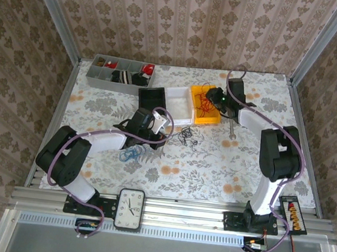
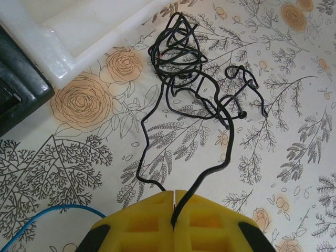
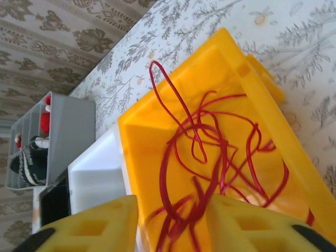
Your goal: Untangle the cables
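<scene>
Left wrist view: the black cable (image 2: pixel 177 65) lies in a loose tangle on the desk (image 2: pixel 294 157), near the white bin (image 2: pixel 68 31). Two of its strands run down to the left gripper (image 2: pixel 174 198). The jaws are together, clamped on one strand. The blue cable (image 2: pixel 58 207) curves across the desk at lower left, apart from the black cable.

Right wrist view: the red cable (image 3: pixel 210 157) lies bunched inside the yellow bin (image 3: pixel 149 136). The right gripper (image 3: pixel 170 203) has its jaws apart, with red strands passing between them. Contact with the pads cannot be determined.
</scene>
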`<action>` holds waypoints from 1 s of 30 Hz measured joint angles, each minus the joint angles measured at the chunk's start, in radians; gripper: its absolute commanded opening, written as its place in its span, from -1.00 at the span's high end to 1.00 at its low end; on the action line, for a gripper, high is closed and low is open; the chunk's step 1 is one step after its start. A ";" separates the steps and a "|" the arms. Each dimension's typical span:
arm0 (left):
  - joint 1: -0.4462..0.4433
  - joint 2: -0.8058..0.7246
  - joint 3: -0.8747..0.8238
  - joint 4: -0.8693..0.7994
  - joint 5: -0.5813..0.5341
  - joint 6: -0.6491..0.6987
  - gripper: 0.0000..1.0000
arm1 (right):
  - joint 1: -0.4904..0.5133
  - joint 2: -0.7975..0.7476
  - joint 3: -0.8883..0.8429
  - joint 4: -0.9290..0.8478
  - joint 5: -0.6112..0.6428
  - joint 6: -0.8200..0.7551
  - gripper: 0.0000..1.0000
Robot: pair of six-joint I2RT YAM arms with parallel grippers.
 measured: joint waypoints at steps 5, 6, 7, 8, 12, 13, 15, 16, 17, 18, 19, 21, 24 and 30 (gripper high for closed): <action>-0.003 0.000 0.002 -0.014 0.000 0.002 1.00 | -0.002 -0.002 0.034 -0.038 0.006 -0.065 -0.12; -0.003 0.000 0.002 -0.018 0.000 0.005 1.00 | -0.002 -0.013 0.028 -0.050 0.009 -0.079 -0.12; -0.004 0.000 0.003 -0.024 0.000 0.009 1.00 | -0.001 -0.031 0.016 -0.056 0.012 -0.095 -0.12; -0.004 0.000 0.004 -0.029 0.000 0.014 1.00 | 0.003 -0.056 -0.005 -0.060 0.016 -0.108 -0.11; -0.007 -0.001 0.005 -0.053 -0.001 0.026 1.00 | 0.037 -0.193 -0.121 -0.097 0.035 -0.176 -0.11; -0.009 -0.003 0.005 -0.056 -0.002 0.026 1.00 | 0.056 -0.228 -0.152 -0.104 0.039 -0.193 -0.11; -0.012 -0.011 0.005 -0.062 -0.002 0.026 1.00 | 0.109 -0.282 -0.209 -0.120 0.045 -0.226 -0.10; -0.015 -0.019 0.003 -0.064 -0.003 0.026 1.00 | 0.141 -0.303 -0.237 -0.129 0.047 -0.240 -0.10; -0.017 -0.029 0.001 -0.064 -0.005 0.026 1.00 | 0.174 -0.318 -0.263 -0.135 0.050 -0.253 -0.10; -0.018 -0.042 -0.005 -0.064 -0.006 0.026 1.00 | 0.203 -0.328 -0.288 -0.141 0.050 -0.262 -0.09; -0.019 -0.053 -0.010 -0.064 -0.009 0.026 1.00 | 0.234 -0.332 -0.308 -0.146 0.050 -0.268 -0.09; -0.020 -0.075 -0.025 -0.063 -0.015 0.026 1.00 | 0.288 -0.329 -0.340 -0.165 0.052 -0.280 -0.08; -0.024 -0.092 -0.043 -0.065 -0.032 0.025 1.00 | 0.320 -0.303 -0.348 -0.187 0.064 -0.281 -0.07; -0.024 -0.129 -0.074 -0.067 -0.080 0.014 1.00 | 0.325 -0.188 -0.323 -0.219 0.119 -0.288 -0.04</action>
